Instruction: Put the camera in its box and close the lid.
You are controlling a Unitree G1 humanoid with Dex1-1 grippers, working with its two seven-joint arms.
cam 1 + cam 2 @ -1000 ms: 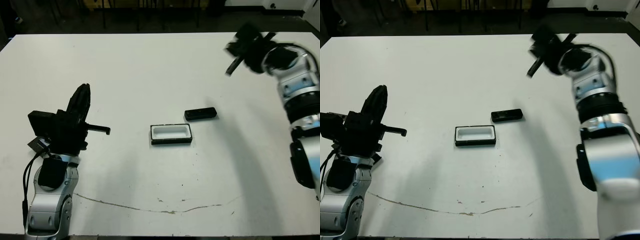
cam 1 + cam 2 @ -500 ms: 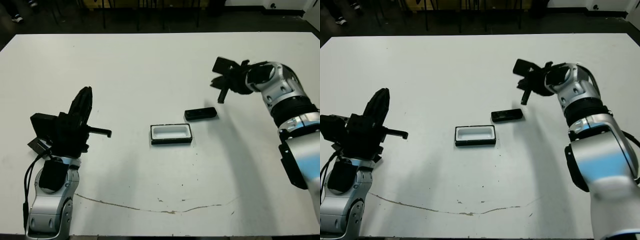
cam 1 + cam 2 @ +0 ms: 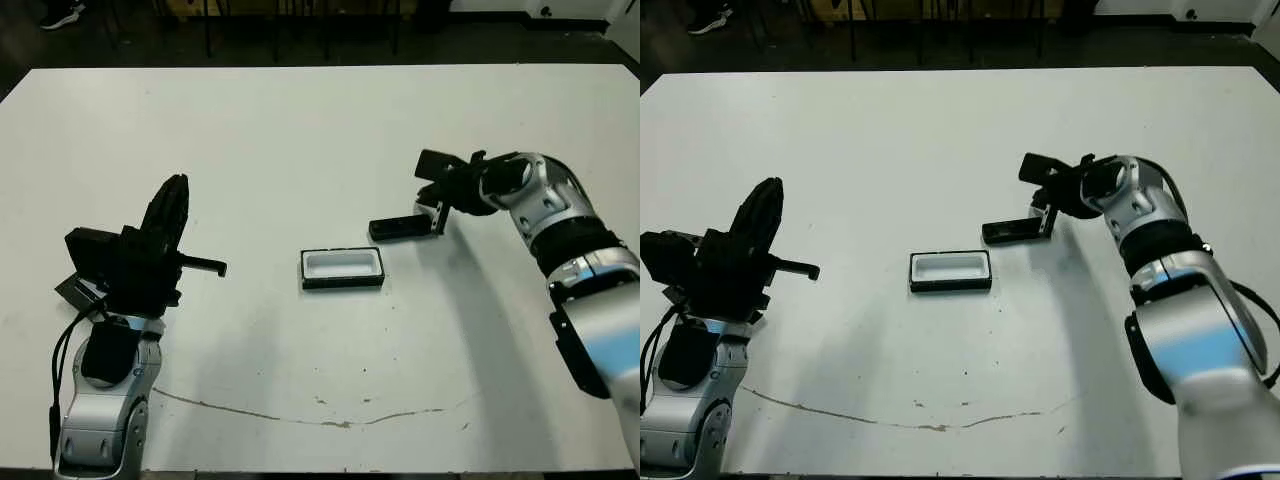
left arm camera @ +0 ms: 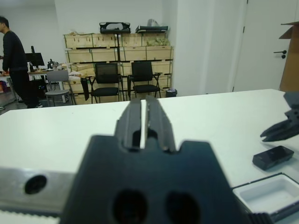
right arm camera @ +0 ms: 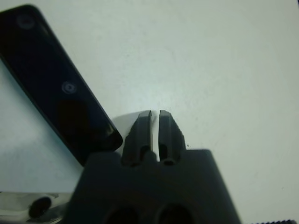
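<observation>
The camera (image 3: 400,228), a slim black bar, lies flat on the white table just right of centre. Its box (image 3: 343,268), an open black tray with white lining, sits right in front of it, with nothing inside. My right gripper (image 3: 438,222) is shut, its tips pointing down at the table beside the camera's right end; in the right wrist view the camera (image 5: 56,84) lies next to the closed fingers (image 5: 142,126). My left gripper (image 3: 176,188) is shut and raised at the table's left, far from both. The lid lies on the table at the left, mostly hidden beneath my left gripper.
A thin dark crack line (image 3: 320,420) runs across the table near its front edge. Beyond the far edge are chairs (image 4: 124,77) and shelves of boxes, and a person (image 4: 14,60) stands far off. The left wrist view also shows the box (image 4: 271,193).
My right arm has swung down and inward from the far right, bringing its shut gripper to the camera's right end. The camera, box and left arm have stayed put.
</observation>
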